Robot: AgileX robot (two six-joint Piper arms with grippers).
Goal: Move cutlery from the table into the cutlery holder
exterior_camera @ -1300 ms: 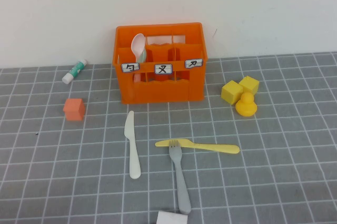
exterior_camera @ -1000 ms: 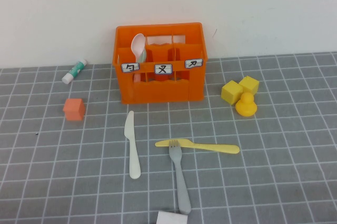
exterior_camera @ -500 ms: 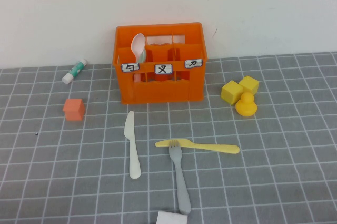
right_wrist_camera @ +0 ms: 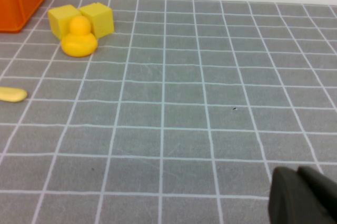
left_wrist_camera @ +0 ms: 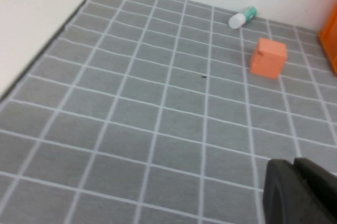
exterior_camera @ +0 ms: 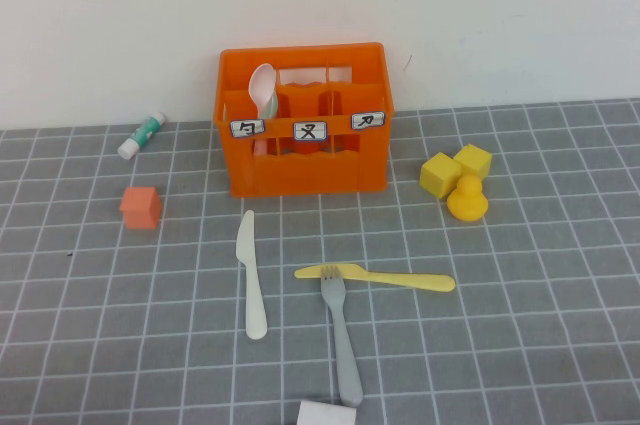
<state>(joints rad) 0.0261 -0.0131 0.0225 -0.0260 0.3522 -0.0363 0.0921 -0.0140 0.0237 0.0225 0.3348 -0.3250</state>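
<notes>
Left gripper (left_wrist_camera: 300,192), right gripper (right_wrist_camera: 303,197) parked; fork (exterior_camera: 340,330) tines touch yellow knife (exterior_camera: 385,277).

Plastic pieces on a matt gridded surface

The cutlery holder (exterior_camera: 304,120) looks like glossy orange plastic; the white knife (exterior_camera: 250,274), grey fork (exterior_camera: 341,339) and pale yellow knife (exterior_camera: 378,277) look like smooth, dull plastic. The table (exterior_camera: 540,285) is matt grey. The left gripper (left_wrist_camera: 300,192) and right gripper (right_wrist_camera: 303,197) show matt black casing.

I'm getting even, bright, diffuse light with no glare; the cutlery holder (exterior_camera: 303,121) casts faint shadows. Both wrist views blur slightly, especially the dark gripper bodies at their edges.
</notes>
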